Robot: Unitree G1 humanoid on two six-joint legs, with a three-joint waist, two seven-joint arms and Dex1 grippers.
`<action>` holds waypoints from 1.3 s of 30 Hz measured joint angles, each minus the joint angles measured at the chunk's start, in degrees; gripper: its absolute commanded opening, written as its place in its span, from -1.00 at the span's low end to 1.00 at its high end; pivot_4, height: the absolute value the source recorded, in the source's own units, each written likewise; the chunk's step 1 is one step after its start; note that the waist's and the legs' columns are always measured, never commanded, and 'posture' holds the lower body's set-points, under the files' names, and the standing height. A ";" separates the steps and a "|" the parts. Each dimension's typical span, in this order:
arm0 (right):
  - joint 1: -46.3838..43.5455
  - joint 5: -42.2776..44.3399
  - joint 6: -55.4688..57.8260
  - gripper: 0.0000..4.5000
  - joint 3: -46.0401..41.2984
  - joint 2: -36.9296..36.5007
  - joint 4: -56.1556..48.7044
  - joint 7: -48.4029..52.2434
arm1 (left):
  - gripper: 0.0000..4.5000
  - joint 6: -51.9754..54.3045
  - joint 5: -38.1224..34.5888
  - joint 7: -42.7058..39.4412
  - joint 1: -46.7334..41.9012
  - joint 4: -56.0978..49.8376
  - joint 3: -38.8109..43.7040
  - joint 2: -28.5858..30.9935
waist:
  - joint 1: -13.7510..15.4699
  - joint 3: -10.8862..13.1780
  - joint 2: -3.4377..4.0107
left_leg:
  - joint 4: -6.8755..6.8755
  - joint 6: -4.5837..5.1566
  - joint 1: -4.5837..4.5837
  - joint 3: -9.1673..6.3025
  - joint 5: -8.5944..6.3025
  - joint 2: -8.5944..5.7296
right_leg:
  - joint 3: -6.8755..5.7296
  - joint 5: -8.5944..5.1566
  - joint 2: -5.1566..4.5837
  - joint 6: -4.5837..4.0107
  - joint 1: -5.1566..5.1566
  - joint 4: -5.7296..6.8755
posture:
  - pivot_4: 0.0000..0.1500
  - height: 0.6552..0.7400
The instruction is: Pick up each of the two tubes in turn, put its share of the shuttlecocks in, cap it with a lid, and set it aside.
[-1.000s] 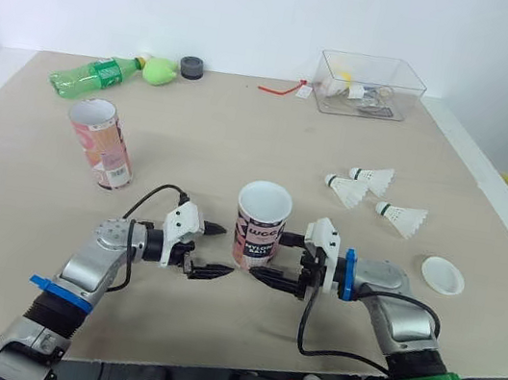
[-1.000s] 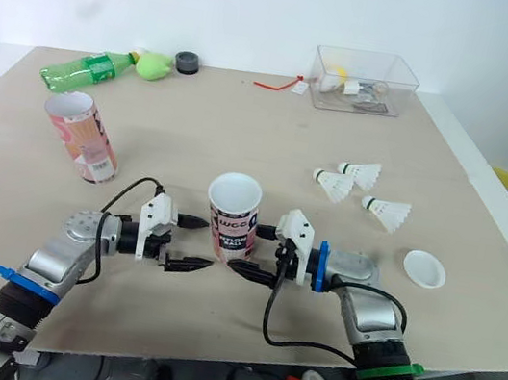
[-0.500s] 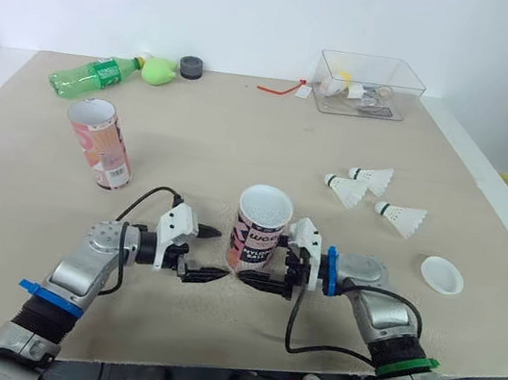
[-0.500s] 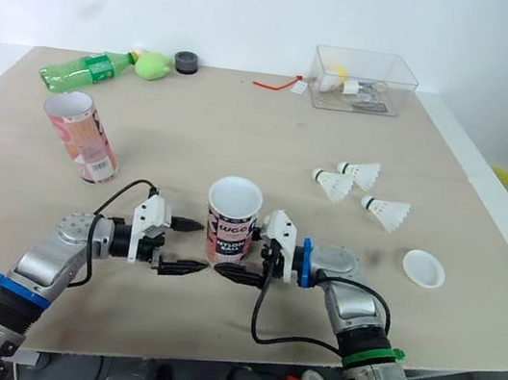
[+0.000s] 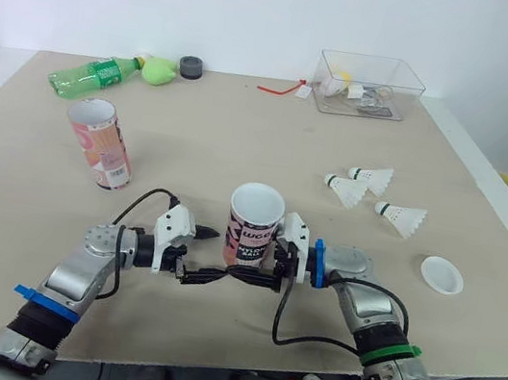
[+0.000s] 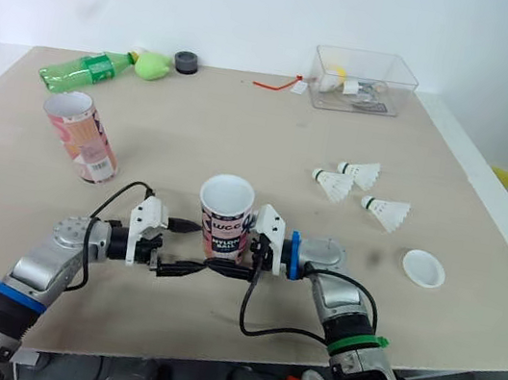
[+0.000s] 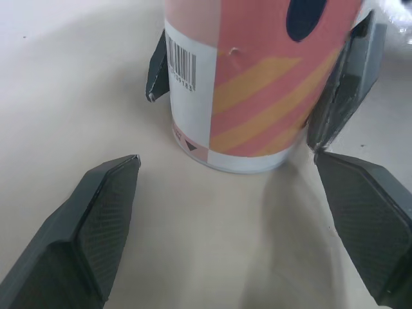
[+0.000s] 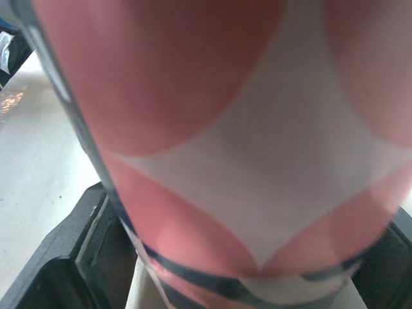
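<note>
A pink and white tube stands open-topped near the table's front edge, leaning slightly. My right gripper is open around its lower part, one black finger on each side of it; the tube sits close against the right wrist camera. Just to the tube's left, my left gripper is open, its fingertips a short way from the tube. A second open tube stands at the left. Three white shuttlecocks lie at the right, and a white lid lies in front of them near the right edge.
A green bottle, a green object and a black round cap lie along the back left. A clear plastic box stands at the back right, with a red cord beside it.
My right gripper has moved left and come up against the near tube, which shifted a little to the left. The left gripper has edged slightly left, still open.
</note>
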 measured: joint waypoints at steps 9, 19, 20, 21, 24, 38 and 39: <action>-0.04 -0.54 -0.55 1.00 -0.02 0.17 0.55 -0.11 | 0.99 -2.33 -3.51 1.12 5.96 -7.32 5.51 1.66 | -0.01 0.00 -0.01 | 0.00 -0.01 -0.01 0.01 0.00 -0.01 | 0.01 -0.01 -0.05 -0.02 -0.01 0.00 | 1.00 1.00; -0.83 -0.59 -1.31 1.00 -0.11 0.06 1.75 0.02 | 0.99 -3.91 -5.21 1.20 13.25 -15.67 8.99 4.35 | 0.03 0.00 -0.01 | 0.00 -0.02 0.00 0.05 0.00 -0.01 | 0.01 0.00 -0.09 -0.01 -0.02 0.01 | 1.00 1.00; -0.85 -0.59 -1.48 0.89 -0.11 0.06 1.82 0.06 | 1.00 -3.94 -5.29 1.14 13.69 -16.03 8.98 4.44 | 0.03 0.00 -0.01 | 0.00 -0.02 0.00 0.05 0.00 -0.01 | 0.01 0.00 -0.08 -0.01 -0.02 0.01 | 1.00 1.00; -0.89 -0.59 -1.71 0.76 -0.11 0.06 1.95 0.13 | 1.00 -4.08 -5.28 1.03 14.20 -16.47 8.98 4.70 | 0.03 0.01 -0.01 | 0.00 -0.02 0.00 0.05 0.00 0.00 | 0.01 0.00 -0.08 -0.02 -0.02 0.01 | 1.00 1.00; -1.18 -0.58 -2.55 0.47 -0.21 0.14 2.52 0.06 | 1.00 -4.61 -5.15 0.80 15.05 -16.85 8.97 5.69 | 0.03 0.01 -0.01 | 0.00 -0.02 0.01 0.03 0.01 0.01 | 0.00 0.00 -0.07 -0.04 -0.02 0.01 | 1.00 1.00; 3.65 6.37 5.96 0.47 -8.55 -3.99 -11.93 -5.73 | 1.00 -6.79 -3.72 -0.42 11.05 -16.31 4.74 5.79 | 0.23 0.01 -0.01 | 0.00 -0.06 -0.05 0.04 -0.01 -0.06 | 0.00 -0.01 -0.15 0.00 -0.03 0.01 | 1.00 1.00; 4.34 7.76 7.79 0.47 -10.79 -5.14 -14.15 -7.20 | 1.00 -6.74 -3.73 -0.58 10.65 -16.32 4.19 5.79 | 0.25 0.01 -0.02 | 0.00 -0.06 -0.06 0.07 -0.01 -0.07 | 0.01 0.00 -0.17 0.03 -0.04 0.00 | 1.00 1.00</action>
